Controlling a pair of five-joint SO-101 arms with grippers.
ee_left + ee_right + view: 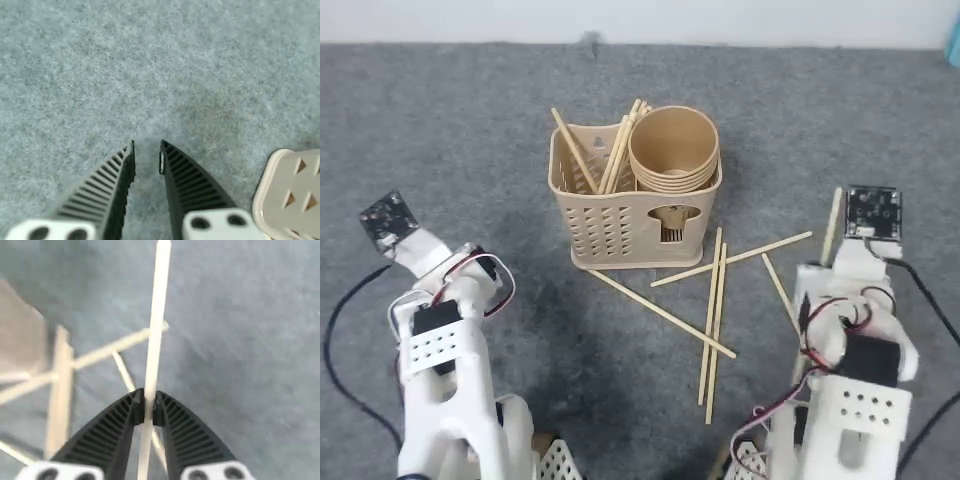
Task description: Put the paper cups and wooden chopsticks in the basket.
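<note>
High view: I log one beige plastic basket point(620, 230), perforated walls and rounded corners, at mid-counter on the grey, fuzzy counter point(460, 120). Nested paper cups point(673, 150), round-rimmed, fill its right compartment. Standing chopsticks point(615, 150) lean in the left one. Loose chopsticks point(715, 320), thin pale wood, lie crossed just in front of the basket and off to its right. Bare felt spreads wide to the left. The left arm point(440, 340) is folded at the near left, the right arm point(855, 360) at the near right

Left wrist view: the left claw point(147, 147), black and ribbed, has its jaws slightly parted with nothing between, over bare felt, a basket corner nearby

Right wrist view: the right claw point(147, 402) is pinched tight on the held chopstick point(159, 305), which runs straight out past the tips, above the loose ones
</note>
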